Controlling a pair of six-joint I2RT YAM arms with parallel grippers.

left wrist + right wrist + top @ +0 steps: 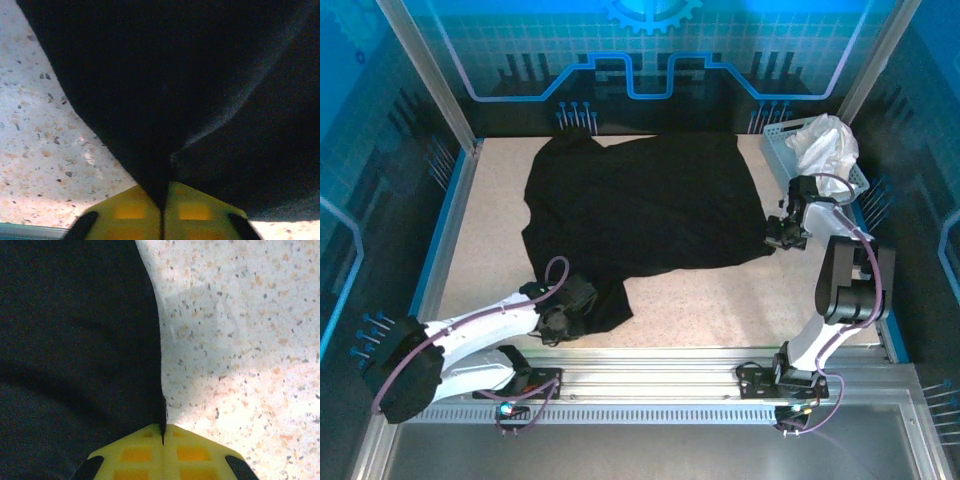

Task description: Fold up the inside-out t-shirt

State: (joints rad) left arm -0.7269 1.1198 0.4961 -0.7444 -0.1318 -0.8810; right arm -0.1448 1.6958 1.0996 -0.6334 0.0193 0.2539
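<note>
The inside-out t-shirt point(640, 205) is a large black cloth spread over the middle of the speckled table, rumpled along its near edge. My left gripper point(563, 312) sits at the shirt's near left corner, shut on the black fabric. In the left wrist view the yellow pads point(130, 212) meet with a fold of the t-shirt point(165, 100) pinched between them. My right gripper point(782, 232) is at the shirt's right edge. In the right wrist view its yellow pads point(192, 452) are shut on the edge of the t-shirt point(75, 340).
A pale basket point(780, 140) with a white plastic bag point(825, 140) stands at the back right corner. The speckled table point(720, 300) lies bare in front of the shirt. Aluminium rails point(650, 360) and blue walls frame the work area.
</note>
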